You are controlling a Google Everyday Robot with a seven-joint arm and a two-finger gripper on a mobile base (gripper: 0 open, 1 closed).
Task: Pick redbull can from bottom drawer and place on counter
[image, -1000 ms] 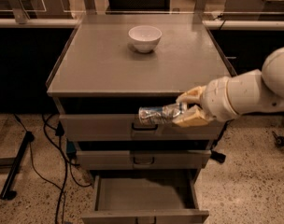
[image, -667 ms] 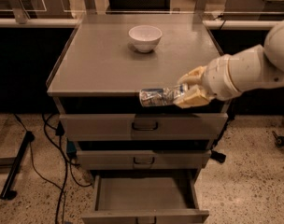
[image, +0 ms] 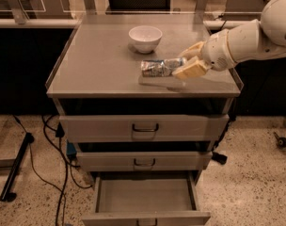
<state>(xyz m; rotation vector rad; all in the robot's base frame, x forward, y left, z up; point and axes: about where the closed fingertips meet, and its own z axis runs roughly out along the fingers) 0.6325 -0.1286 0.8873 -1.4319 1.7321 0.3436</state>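
At the near edge, the bottom drawer (image: 143, 197) stands open (bare floor). Higher, over the right front of the counter (image: 96, 65), the gripper (image: 182, 64) clasps the can (image: 158, 67). It lies level, its long axis pointing left from the jaws, seemingly just above the surface. Beyond sits a bowl (image: 145, 37).

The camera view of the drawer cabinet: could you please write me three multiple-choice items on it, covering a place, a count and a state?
1. Where is the redbull can? A on the floor; B over the counter, in the gripper; C under the cabinet.
2. How many drawers are there? A two; B three; C five.
3. The bottom drawer is: A pulled open; B shut; C taken out.
Answers: 1B, the gripper holds it above the counter's front right; 2B, three stacked fronts; 3A, its floor shows.
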